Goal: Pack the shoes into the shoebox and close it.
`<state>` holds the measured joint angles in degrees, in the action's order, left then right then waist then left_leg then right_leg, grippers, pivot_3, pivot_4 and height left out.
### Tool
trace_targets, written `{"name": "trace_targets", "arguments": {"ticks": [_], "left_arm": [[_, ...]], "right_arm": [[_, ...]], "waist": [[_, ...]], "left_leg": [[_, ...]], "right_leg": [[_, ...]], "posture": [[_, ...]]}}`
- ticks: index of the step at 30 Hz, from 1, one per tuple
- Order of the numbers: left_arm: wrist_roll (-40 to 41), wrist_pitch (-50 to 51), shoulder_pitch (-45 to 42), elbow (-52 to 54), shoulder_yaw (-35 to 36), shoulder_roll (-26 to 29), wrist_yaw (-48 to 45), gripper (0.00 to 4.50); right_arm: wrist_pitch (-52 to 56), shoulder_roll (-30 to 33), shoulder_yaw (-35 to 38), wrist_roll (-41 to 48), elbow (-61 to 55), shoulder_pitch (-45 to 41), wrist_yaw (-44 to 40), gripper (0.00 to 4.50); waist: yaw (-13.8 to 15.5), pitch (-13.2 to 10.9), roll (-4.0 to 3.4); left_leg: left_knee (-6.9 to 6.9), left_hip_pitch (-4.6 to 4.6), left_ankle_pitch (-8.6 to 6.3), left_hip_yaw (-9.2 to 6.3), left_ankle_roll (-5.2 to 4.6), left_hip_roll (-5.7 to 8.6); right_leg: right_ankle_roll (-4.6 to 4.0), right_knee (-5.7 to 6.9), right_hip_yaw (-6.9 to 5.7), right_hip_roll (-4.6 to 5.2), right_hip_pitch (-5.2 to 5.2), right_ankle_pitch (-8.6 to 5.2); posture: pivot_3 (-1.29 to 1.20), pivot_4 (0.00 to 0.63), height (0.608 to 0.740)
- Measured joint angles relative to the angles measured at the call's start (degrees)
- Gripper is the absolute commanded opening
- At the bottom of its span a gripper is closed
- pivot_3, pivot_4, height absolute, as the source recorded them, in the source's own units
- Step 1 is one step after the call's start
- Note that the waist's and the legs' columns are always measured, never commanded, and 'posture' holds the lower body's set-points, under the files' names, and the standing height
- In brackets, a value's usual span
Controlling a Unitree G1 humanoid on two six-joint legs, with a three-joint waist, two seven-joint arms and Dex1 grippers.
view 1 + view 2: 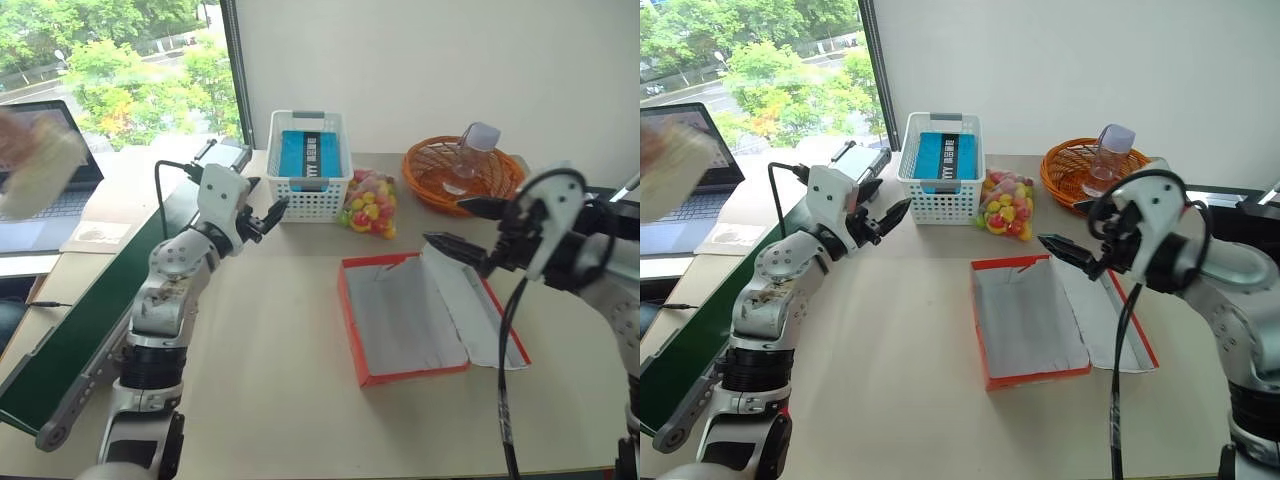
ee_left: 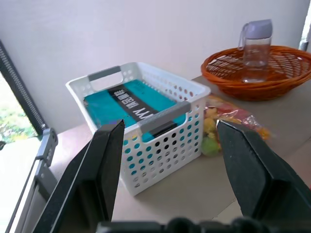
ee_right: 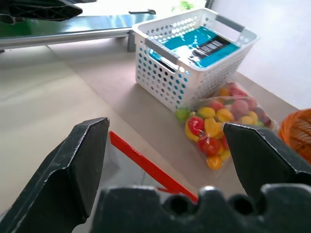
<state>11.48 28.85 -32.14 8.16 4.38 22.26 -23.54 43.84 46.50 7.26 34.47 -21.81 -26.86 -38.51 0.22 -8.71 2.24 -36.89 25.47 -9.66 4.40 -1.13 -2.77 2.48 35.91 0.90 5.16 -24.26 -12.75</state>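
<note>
Tools: two; the left tool (image 1: 268,214) hangs above the desk (image 1: 260,340) near the white basket (image 1: 310,165), its black fingers parted and holding nothing; the right tool (image 1: 462,228) hovers over the far end of the shoebox (image 1: 405,318), fingers spread wide and likewise bare.
Why so held: both look readied for a pick, judging by the gaping fingers and nothing between them.
Shoebox: one, red-orange, lying open and flat in the middle of the desk, pale lining paper spread inside and over its right edge; nothing is packed in it, so the task appears barely begun.
Shoes: I can't make them out for certain; a blurred pale shape (image 1: 38,165) at the far left, in front of the laptop (image 1: 50,195), might be one, but I cannot tell.
Basket: one, holding a teal packet (image 2: 131,102).
Candy bag: one (image 1: 370,203), just beside the basket.
Orange wicker bowl: one (image 1: 440,180), with one clear bottle (image 1: 472,155) standing in it.
</note>
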Motion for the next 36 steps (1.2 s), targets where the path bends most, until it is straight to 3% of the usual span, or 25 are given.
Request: {"name": "trace_targets", "arguments": {"ticks": [6,15,25,36], "left_arm": [[0.10,2.96,1.42,3.64,3.18,1.79,2.43,3.21],[-0.39,6.64,8.37,6.42,4.67,2.45,5.53,3.21],[-1.10,6.92,11.05,6.74,8.91,5.64,7.34,3.21],[-0.49,2.85,9.13,-7.93,15.10,12.14,5.17,3.21]], "right_arm": [[-3.27,-7.81,-11.55,-5.84,6.36,-3.51,-1.85,4.39],[-9.04,-18.53,-20.42,-11.82,15.45,-8.97,-5.31,4.39],[-9.53,-22.99,-21.60,-13.03,15.75,-11.13,-7.53,4.39],[-6.95,-23.39,-21.69,-12.88,12.87,-11.66,-8.43,4.39]], "waist": [[-0.13,-0.01,0.02],[-0.44,-0.01,0.02],[-0.47,-0.01,0.02],[-0.91,-0.01,0.02]], "left_leg": [[-0.06,-0.01,0.01,0.01,0.00,-0.01],[-0.07,-0.05,0.03,0.01,0.04,-0.05],[-0.06,-0.06,0.04,0.02,0.06,-0.07],[-0.05,-0.07,0.03,0.06,0.08,-0.09]], "right_leg": [[0.01,0.05,-0.01,0.01,0.00,0.04],[-0.03,0.15,-0.02,-0.01,-0.02,0.07],[-0.06,0.16,-0.08,0.01,-0.03,0.08],[-0.10,0.16,-0.14,0.07,-0.07,0.10]], "posture": [[0.00,0.150,0.740],[0.00,0.150,0.740],[0.00,0.150,0.740],[0.00,0.150,0.740]]}}
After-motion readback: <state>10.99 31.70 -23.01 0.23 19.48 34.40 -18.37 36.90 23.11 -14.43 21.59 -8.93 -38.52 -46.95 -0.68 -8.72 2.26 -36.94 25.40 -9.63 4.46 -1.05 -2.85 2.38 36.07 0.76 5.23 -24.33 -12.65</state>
